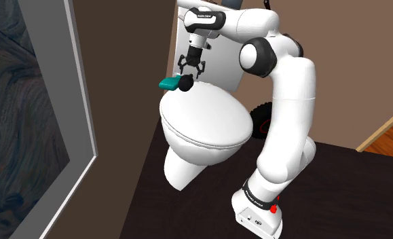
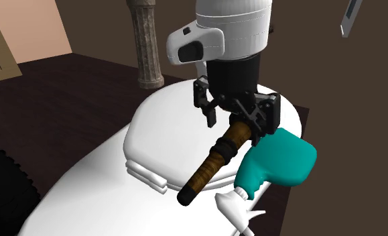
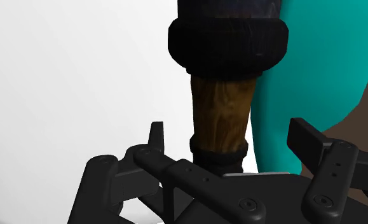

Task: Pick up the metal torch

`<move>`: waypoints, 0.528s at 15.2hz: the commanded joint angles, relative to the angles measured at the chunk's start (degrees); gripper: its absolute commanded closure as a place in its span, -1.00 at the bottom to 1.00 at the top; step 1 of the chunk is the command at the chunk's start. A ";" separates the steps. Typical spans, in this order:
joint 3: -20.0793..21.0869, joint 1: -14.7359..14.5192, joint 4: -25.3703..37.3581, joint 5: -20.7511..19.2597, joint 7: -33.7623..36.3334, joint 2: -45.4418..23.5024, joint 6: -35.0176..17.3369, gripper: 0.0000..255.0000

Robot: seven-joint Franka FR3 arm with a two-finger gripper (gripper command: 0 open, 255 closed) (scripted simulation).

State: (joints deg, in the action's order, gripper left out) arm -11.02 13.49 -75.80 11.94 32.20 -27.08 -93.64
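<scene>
Shoulder view, toilet lid [image 1: 208, 119]: white and closed; the torch [image 1: 186, 83] lies at its back edge, just in front of the tank [image 1: 223, 64].
Shoulder view, gripper [image 1: 191, 69]: points straight down over the torch. A teal bottle [image 1: 167, 83] lies just beside the torch, towards this view's left.
Second exterior view, torch [image 2: 212, 164]: brown banded shaft with black ends, lying aslant on the lid, its upper end between the jaws.
Second exterior view, teal bottle [image 2: 283, 161]: close against the torch on this view's right; whether they touch cannot be told.
Wrist view, fingers [image 3: 156, 135]: stand apart on either side of the brown shaft, with a gap on each side; nothing is clasped.
Step in hand: judged to be the straddle just before the grasp.
Next move: probably closing squarely on the shaft without catching the bottle, then a straight lift.
</scene>
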 commanded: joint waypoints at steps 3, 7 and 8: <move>0.02 -0.14 -2.52 0.09 -0.35 -0.19 -2.69 -1.00; 0.04 -0.15 -2.33 0.11 -0.30 -0.26 -2.59 1.00; 0.04 -0.14 -2.33 0.11 -0.30 -0.26 -2.58 1.00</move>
State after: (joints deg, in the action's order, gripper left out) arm -10.99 13.35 -78.12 12.04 31.90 -27.32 -96.20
